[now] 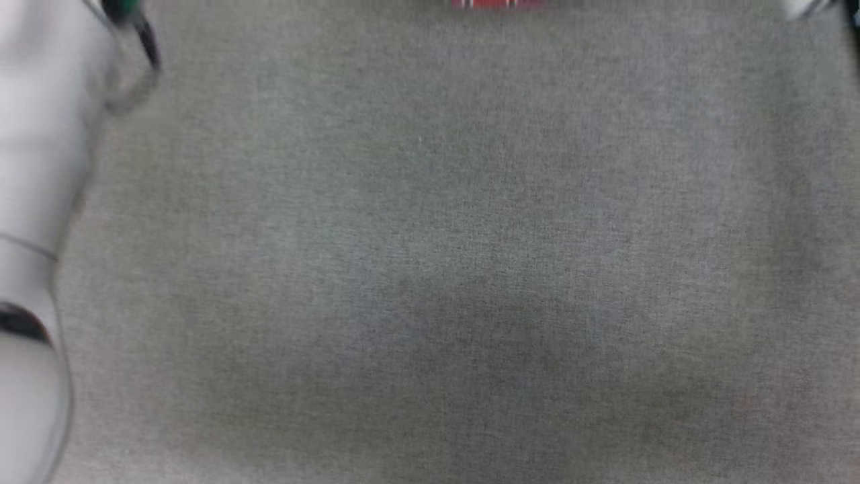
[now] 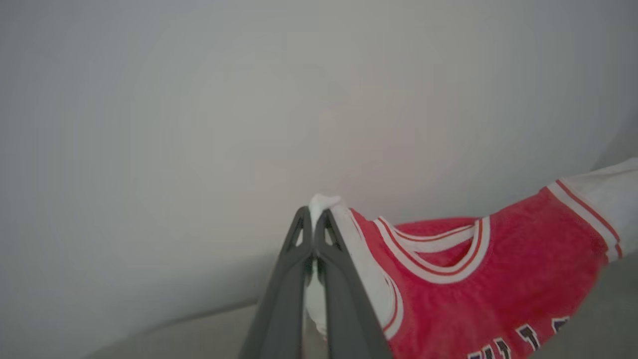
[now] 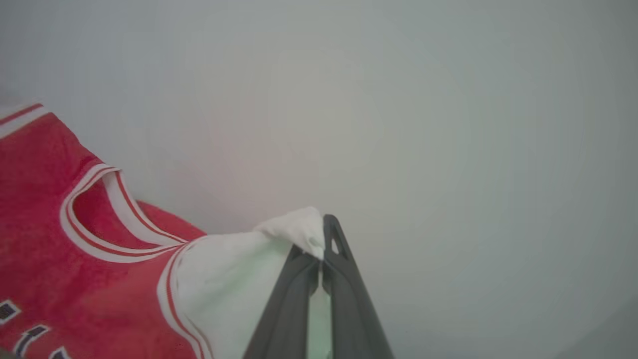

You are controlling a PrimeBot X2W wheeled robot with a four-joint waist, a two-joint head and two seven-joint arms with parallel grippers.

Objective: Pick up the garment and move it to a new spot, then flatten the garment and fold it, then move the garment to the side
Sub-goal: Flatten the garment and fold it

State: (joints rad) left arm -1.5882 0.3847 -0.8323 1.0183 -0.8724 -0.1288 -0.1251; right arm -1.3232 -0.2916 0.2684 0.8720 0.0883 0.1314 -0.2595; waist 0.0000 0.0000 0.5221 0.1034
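Observation:
The garment (image 2: 473, 294) is a red shirt with white sleeves, striped trim and black lettering, hanging stretched between both grippers. My left gripper (image 2: 315, 222) is shut on one white sleeve, the cloth poking out past its tips. My right gripper (image 3: 321, 234) is shut on the other white sleeve (image 3: 234, 279). The neckline (image 3: 94, 214) faces the cameras. In the blurred head view, a thin strip of red-and-white hem (image 1: 496, 3) shows at the top edge, and my pale left forearm (image 1: 33, 202) runs down the left side.
A grey cloth-covered table (image 1: 430, 269) spreads below in the head view. Behind the garment in both wrist views is a plain pale wall (image 2: 199, 99). A bit of the right arm (image 1: 806, 8) shows at the head view's top right corner.

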